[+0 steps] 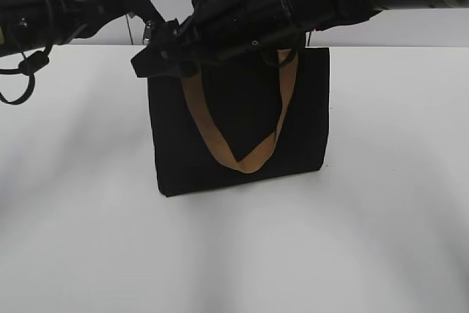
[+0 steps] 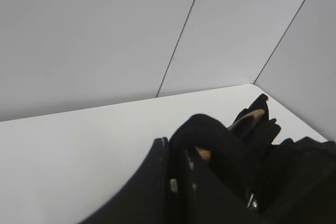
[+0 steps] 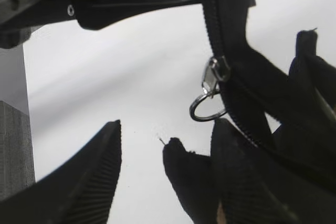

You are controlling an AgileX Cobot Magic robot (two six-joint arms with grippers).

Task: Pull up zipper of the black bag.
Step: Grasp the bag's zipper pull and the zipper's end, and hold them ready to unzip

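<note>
The black bag [image 1: 242,130] with a tan handle [image 1: 245,159] stands upright on the white table. My left gripper [image 1: 152,28] is at the bag's top left corner. In the left wrist view it [image 2: 173,153] is shut on the bag's black top edge [image 2: 210,129]. My right gripper [image 1: 154,64] reaches across from the right to the same corner. In the right wrist view it [image 3: 168,127] is open. The silver zipper pull with its ring [image 3: 209,103] hangs from the zipper track [image 3: 231,51] just above the right finger, not held. A black fabric tip [image 3: 181,169] lies between the fingers.
The white table [image 1: 366,240] spreads around the bag. A grey panelled wall [image 2: 105,35] stands behind it. Both arms crowd the space above the bag's top edge.
</note>
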